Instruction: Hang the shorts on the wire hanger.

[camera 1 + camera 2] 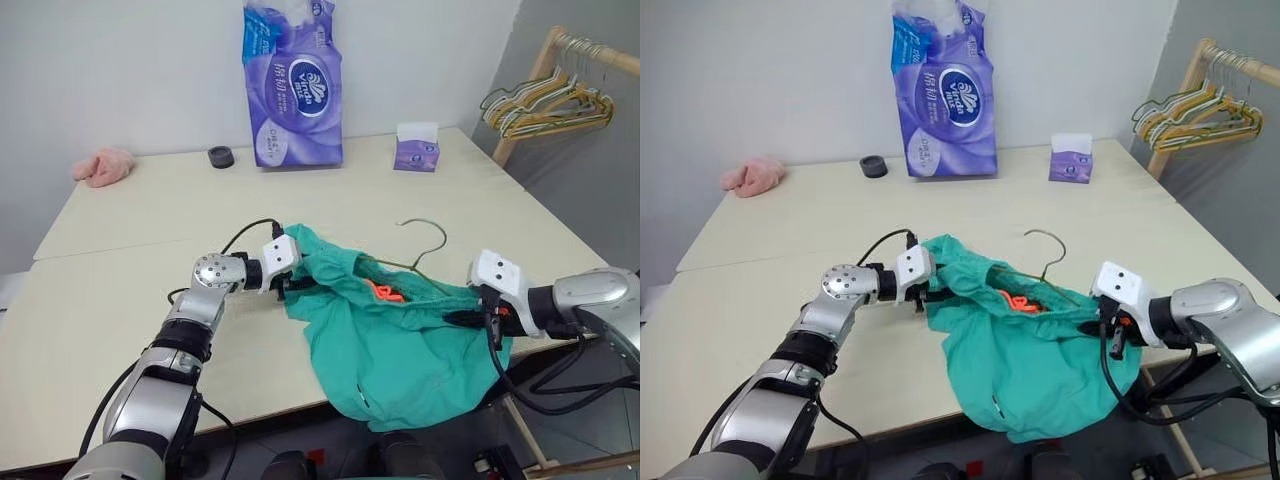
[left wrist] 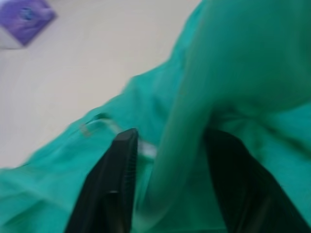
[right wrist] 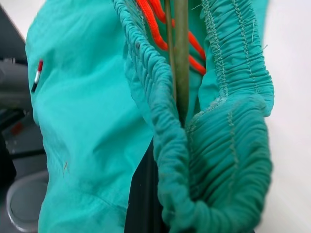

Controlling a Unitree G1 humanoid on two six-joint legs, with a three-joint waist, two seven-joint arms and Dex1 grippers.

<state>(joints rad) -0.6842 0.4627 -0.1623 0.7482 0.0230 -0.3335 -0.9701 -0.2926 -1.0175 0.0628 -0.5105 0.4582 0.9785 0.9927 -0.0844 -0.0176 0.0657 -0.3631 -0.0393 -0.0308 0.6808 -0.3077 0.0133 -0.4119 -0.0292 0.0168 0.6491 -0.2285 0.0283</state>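
The teal shorts (image 1: 390, 350) lie bunched at the table's front edge, with one leg hanging over it. The wire hanger (image 1: 441, 236) is partly inside them: its hook sticks out behind the waistband, and its wire (image 3: 181, 58) runs through the gathered waistband beside an orange drawstring (image 3: 150, 19). My left gripper (image 1: 290, 287) is at the left end of the waistband. Its black fingers (image 2: 114, 184) stand apart with a fold of teal cloth between them. My right gripper (image 1: 460, 318) is shut on the right end of the waistband, where the wire runs.
A tall purple tissue pack (image 1: 293, 85), a small tissue box (image 1: 416, 150) and a black round object (image 1: 221, 156) stand along the back of the table (image 1: 150, 215). A pink cloth (image 1: 104, 166) lies at the back left. A wooden rack with green and yellow hangers (image 1: 545, 100) stands at the right.
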